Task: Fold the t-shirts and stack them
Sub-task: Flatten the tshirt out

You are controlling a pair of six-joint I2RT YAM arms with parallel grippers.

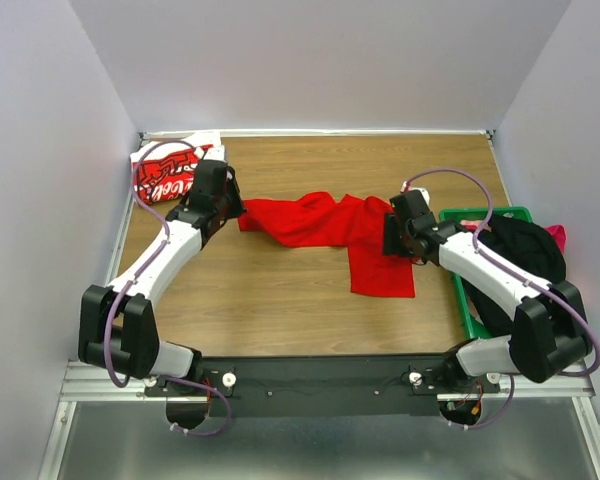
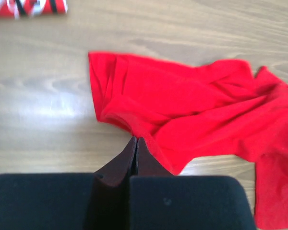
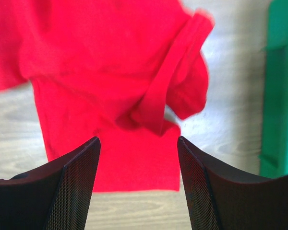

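A plain red t-shirt [image 1: 330,225] lies crumpled across the middle of the table, also seen as red cloth [image 2: 192,110] in the left wrist view. My left gripper [image 1: 235,212] is at its left end, and its tips [image 2: 136,140] are shut on the shirt's hem. My right gripper [image 1: 392,238] hovers over the shirt's right part [image 3: 110,86] with jaws open and nothing between them [image 3: 138,143]. A folded red t-shirt with white lettering [image 1: 170,175] rests in the back left corner; only its edge [image 2: 29,7] shows in the left wrist view.
A green crate [image 1: 485,212] stands at the right edge and holds dark clothing [image 1: 520,250]; its wall [image 3: 281,96] shows right of the right gripper. White walls close in the table on three sides. Bare wood lies in front of the shirt.
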